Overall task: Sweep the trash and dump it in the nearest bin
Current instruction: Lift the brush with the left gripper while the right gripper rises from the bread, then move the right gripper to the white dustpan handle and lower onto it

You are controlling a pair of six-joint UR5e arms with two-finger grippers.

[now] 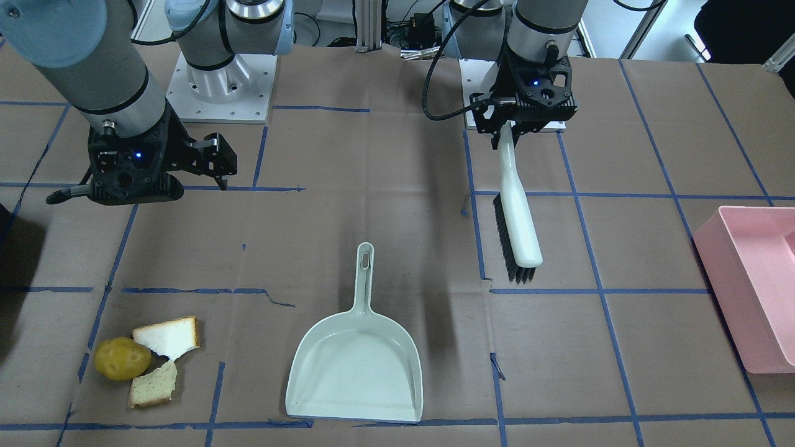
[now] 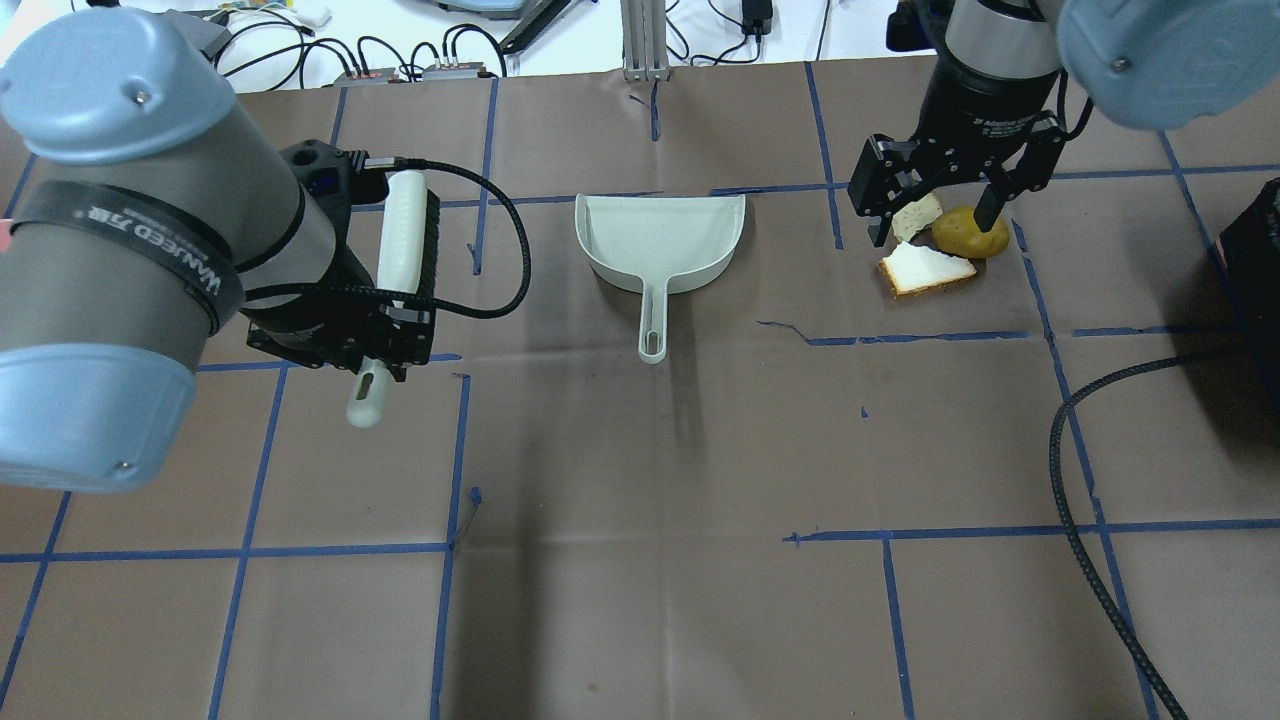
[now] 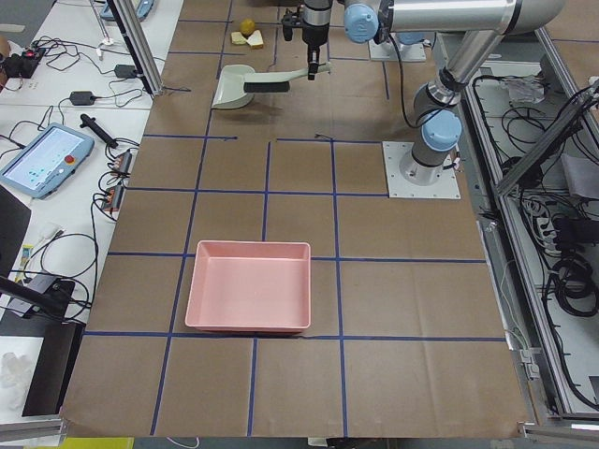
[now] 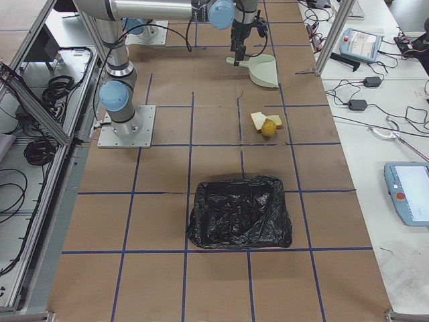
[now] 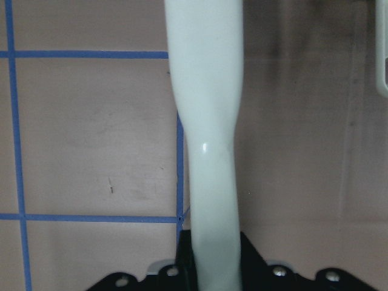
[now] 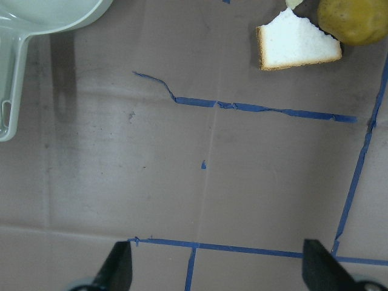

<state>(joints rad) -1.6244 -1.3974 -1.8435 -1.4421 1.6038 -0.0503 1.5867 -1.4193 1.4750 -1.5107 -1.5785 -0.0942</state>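
Note:
The trash lies together on the brown table: a yellow-brown potato (image 1: 122, 358) and two torn bread pieces (image 1: 169, 336) (image 1: 153, 385). My right gripper (image 2: 932, 205) hangs open and empty above the table, short of the trash; the right wrist view shows one bread piece (image 6: 297, 45) and the potato (image 6: 357, 21) ahead of it. A pale green dustpan (image 1: 357, 366) lies flat mid-table, handle toward the robot. My left gripper (image 1: 506, 127) is shut on the handle of a white brush (image 1: 518, 217) with black bristles, held tilted off the table.
A bin lined with a black bag (image 4: 240, 211) stands on the robot's right end of the table, closest to the trash. A pink bin (image 1: 754, 288) sits at the opposite end. Blue tape lines grid the table; a black cable (image 2: 1090, 560) trails at the right.

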